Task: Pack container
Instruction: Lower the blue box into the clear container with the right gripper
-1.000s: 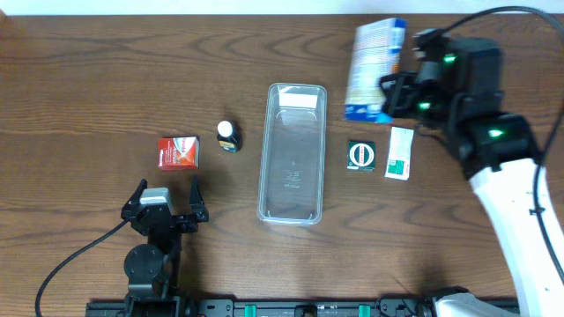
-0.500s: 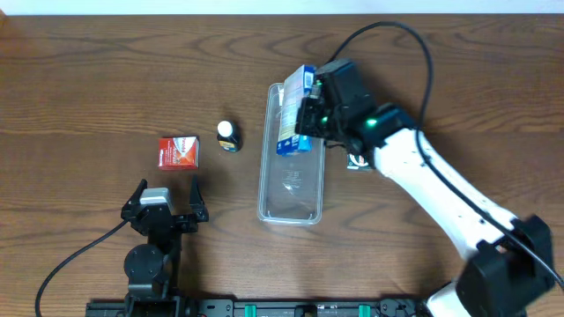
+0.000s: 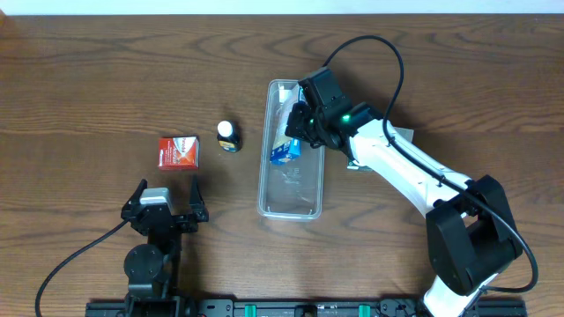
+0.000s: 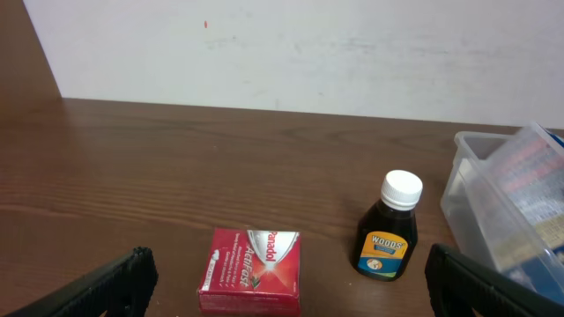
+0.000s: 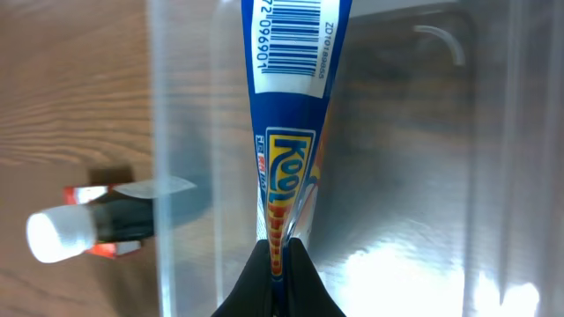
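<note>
The container [image 3: 292,195] is a long clear plastic bin at the table's middle; it also shows in the left wrist view [image 4: 502,207] and fills the right wrist view [image 5: 414,176]. My right gripper [image 3: 298,132] is shut on a blue and white packet [image 3: 284,148] and holds it inside the bin's upper half; in the right wrist view the jaws [image 5: 278,255] pinch the packet's [image 5: 289,106] edge. My left gripper [image 3: 167,195] is open and empty near the front left, its fingers [image 4: 282,280] wide apart in front of a red Panadol box [image 4: 251,272].
The red Panadol box [image 3: 178,151] and a small dark bottle with a white cap [image 3: 228,136] stand left of the bin; the bottle also shows in both wrist views [image 4: 390,228] [image 5: 88,224]. A white and green box [image 3: 403,136] lies right of the bin, mostly behind the right arm.
My right gripper has carried the blue packet from the far right over the bin and lowered it inside. The left arm has not moved.
</note>
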Motion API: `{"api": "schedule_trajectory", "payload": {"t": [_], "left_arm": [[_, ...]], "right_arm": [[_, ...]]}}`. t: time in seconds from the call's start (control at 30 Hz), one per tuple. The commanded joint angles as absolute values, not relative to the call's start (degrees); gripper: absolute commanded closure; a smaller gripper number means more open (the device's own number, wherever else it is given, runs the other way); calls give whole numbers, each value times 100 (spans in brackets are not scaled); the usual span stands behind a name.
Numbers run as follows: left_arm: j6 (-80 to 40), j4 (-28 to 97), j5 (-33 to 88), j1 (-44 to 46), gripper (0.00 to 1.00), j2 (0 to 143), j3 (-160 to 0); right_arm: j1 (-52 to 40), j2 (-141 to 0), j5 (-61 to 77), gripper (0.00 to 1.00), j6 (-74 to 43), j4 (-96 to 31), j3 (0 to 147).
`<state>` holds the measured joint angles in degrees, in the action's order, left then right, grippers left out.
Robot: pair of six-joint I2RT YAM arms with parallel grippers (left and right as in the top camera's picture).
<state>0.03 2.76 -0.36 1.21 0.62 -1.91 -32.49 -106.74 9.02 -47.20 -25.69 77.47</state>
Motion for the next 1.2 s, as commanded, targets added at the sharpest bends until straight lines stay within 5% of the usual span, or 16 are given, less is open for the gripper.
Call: {"api": "schedule_trajectory", "payload": {"t": [0.0, 0.4, 0.53, 0.67, 0.97, 1.17], "left_arm": [[40, 403, -62, 93, 2, 40, -23], [40, 403, -62, 93, 2, 38, -23], [40, 403, -62, 93, 2, 38, -23], [40, 403, -62, 93, 2, 38, -23], [40, 403, -62, 93, 2, 38, -23], [40, 403, -62, 93, 2, 38, -23]], "right_arm": [[-3275, -10656, 1238, 99, -4331, -2392, 7782], [-3275, -10656, 1439, 96, -3809, -2598, 7758], [-3273, -10656, 1437, 75, -3804, -2606, 7756], [-3148, -10541, 1435, 66, -3804, -2545, 7758], [-2998, -9598, 1033, 97, -3564, -2550, 7758], [-3404, -9668, 1048, 99, -3310, -2530, 7756]]}}
